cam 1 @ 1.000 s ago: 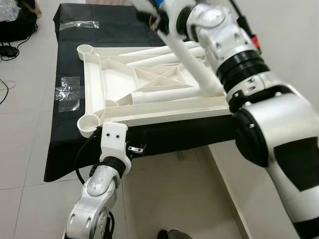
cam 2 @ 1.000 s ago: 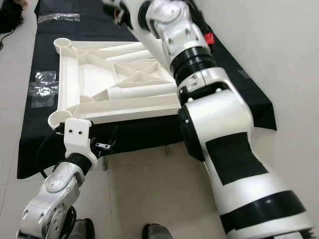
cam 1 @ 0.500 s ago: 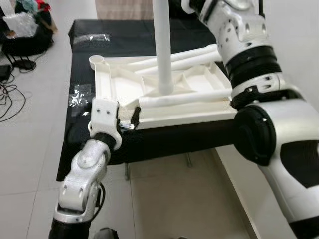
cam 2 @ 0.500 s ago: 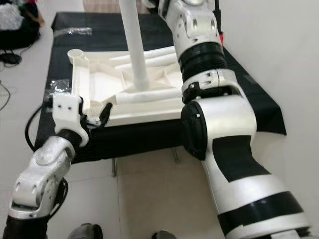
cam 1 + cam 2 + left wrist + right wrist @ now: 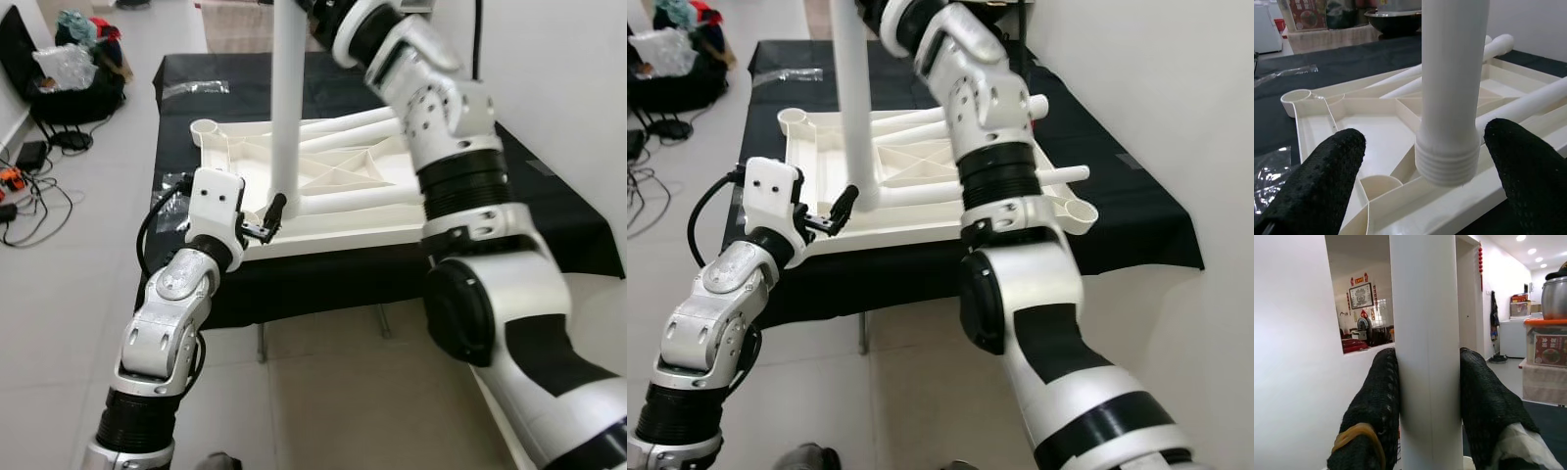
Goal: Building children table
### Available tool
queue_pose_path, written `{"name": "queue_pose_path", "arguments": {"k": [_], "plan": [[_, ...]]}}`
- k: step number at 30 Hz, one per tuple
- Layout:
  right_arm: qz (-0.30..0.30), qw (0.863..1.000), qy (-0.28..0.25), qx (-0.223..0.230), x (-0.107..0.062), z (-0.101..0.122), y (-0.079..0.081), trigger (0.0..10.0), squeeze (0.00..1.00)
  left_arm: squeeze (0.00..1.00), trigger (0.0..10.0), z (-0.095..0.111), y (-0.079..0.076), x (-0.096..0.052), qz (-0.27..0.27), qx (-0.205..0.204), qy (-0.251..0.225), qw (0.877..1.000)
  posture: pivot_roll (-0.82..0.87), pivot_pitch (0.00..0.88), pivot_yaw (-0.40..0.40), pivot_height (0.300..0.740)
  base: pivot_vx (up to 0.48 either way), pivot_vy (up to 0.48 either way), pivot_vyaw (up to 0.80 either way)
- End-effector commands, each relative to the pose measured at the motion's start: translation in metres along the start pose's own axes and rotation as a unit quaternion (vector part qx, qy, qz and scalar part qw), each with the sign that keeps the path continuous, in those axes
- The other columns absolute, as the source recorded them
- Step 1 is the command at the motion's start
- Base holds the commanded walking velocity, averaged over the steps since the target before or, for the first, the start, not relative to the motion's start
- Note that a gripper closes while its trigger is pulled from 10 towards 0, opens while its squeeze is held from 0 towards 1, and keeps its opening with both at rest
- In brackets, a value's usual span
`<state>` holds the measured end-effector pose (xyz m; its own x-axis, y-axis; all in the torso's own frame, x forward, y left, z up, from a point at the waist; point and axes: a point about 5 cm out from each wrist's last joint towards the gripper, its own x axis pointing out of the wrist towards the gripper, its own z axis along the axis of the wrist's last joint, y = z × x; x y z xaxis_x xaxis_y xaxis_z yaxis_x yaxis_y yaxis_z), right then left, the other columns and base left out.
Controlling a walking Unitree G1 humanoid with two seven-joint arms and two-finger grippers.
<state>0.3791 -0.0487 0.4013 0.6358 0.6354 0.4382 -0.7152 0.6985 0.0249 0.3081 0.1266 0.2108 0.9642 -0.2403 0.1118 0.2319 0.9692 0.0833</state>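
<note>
Head cam first: the upside-down white tabletop (image 5: 323, 186) sits on the black-covered table (image 5: 549, 211), with a few spare legs (image 5: 921, 122) lying inside its ribbed underside. The right arm reaches in from above and holds one table leg (image 5: 285, 98) upright, its lower end down near the front rim of the tabletop, close to the near-left corner socket. The left gripper (image 5: 272, 211) is right beside that lower end.

Left wrist cam: the left gripper's fingers (image 5: 1317, 181) are spread wide, one on each side of the leg's threaded end (image 5: 1447, 161), not touching it. The thread hangs just above the rim, not seated in a socket as far as I can tell.

Right wrist cam: the right gripper (image 5: 1427, 382) is clamped tight on the leg's shaft, both pads pressed flat against it.

If I were doing this, I'd keep the leg dead vertical, use the left pincer to steady the threaded tip over the round socket, and only then twist. Starting it tilted probably cross-threads the plastic.
</note>
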Motion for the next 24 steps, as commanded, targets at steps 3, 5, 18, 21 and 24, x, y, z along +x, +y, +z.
{"name": "queue_pose_path", "arguments": {"k": [3, 5, 18, 21, 24], "plan": [[0.012, 1.0, -0.006, 0.02, -0.002, 0.003, 0.01, 0.0, 0.0, 0.0, 10.0, -0.006, -0.001, 0.003, -0.009, 0.0, 0.008, 1.0, -0.02, 0.0, -0.044, 0.74, 0.0, 0.0, 0.0], [0.012, 0.999, -0.01, 0.03, -0.003, 0.007, 0.013, 0.0, 0.0, 0.0, 10.0, -0.009, -0.001, 0.004, -0.015, 0.005, 0.01, 1.0, -0.02, 0.0, -0.04, 0.74, 0.0, 0.0, 0.0], [0.014, 0.998, -0.016, 0.054, -0.007, 0.017, 0.022, 0.0, 0.0, 0.0, 10.0, -0.02, -0.003, 0.008, -0.03, 0.006, 0.023, 0.999, -0.02, 0.0, -0.036, 0.74, 0.0, 0.0, 0.0], [0.018, 0.998, -0.013, 0.061, -0.008, 0.018, 0.025, 0.0, 0.0, 0.0, 10.0, -0.021, -0.003, 0.01, -0.032, 0.009, 0.024, 0.999, -0.03, 0.0, -0.034, 0.74, 0.0, 0.0, 0.0], [0.022, 0.998, -0.009, 0.066, -0.009, 0.019, 0.028, 0.0, 0.0, 0.0, 10.0, -0.022, -0.001, 0.011, -0.03, 0.01, 0.023, 0.999, -0.03, 0.0, -0.034, 0.74, 0.0, 0.0, 0.0]]}}
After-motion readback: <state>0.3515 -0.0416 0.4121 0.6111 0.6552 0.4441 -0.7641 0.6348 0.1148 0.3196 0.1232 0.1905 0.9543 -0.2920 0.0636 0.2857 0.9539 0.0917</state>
